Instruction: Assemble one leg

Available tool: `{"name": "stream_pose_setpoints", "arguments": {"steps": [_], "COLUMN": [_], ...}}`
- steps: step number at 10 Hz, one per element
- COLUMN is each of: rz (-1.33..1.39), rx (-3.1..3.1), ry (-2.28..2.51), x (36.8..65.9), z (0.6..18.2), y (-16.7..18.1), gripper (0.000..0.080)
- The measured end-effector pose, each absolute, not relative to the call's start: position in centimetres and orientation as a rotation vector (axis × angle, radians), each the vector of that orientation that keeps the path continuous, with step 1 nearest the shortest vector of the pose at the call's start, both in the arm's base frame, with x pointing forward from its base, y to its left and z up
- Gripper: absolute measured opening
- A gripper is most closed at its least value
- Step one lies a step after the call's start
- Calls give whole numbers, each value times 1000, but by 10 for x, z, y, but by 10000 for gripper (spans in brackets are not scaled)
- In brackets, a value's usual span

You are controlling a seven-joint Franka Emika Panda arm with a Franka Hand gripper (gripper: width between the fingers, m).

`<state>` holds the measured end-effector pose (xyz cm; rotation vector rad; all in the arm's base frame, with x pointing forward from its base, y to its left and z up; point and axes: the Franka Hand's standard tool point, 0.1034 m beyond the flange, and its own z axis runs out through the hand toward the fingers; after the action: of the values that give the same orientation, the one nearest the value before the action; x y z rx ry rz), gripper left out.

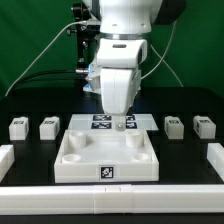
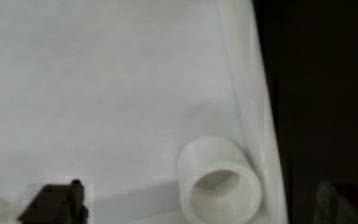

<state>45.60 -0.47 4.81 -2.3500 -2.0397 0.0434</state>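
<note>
Four white legs with marker tags stand on the black table in the exterior view: two on its left (image 1: 18, 127) (image 1: 48, 126) and two on its right (image 1: 174, 125) (image 1: 204, 126). My gripper (image 1: 120, 122) hangs over the far edge of the large white tray-like piece (image 1: 106, 158), away from all the legs. In the wrist view the gripper (image 2: 204, 205) is open and empty. Its dark fingertips (image 2: 55, 202) stand wide apart on either side of a round corner socket (image 2: 220, 183) of that piece. No leg shows in the wrist view.
The marker board (image 1: 100, 122) lies just behind the tray-like piece, partly hidden by the gripper. White rails border the table on the exterior view's left (image 1: 6, 156), right (image 1: 216, 156) and front (image 1: 110, 196). Cables hang behind the arm.
</note>
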Motion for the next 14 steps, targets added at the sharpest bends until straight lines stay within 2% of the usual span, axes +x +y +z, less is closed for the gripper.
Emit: {"name": "stream_pose_setpoints", "arguments": {"steps": [3, 8, 14], "rz": [28, 38, 43], "rx": [-2244, -2153, -2167], "ry": [-2148, -2209, -2190], "x": [436, 423, 422], "z": [32, 8, 7], "y": [-16, -22, -27], "gripper": [650, 650, 637]}}
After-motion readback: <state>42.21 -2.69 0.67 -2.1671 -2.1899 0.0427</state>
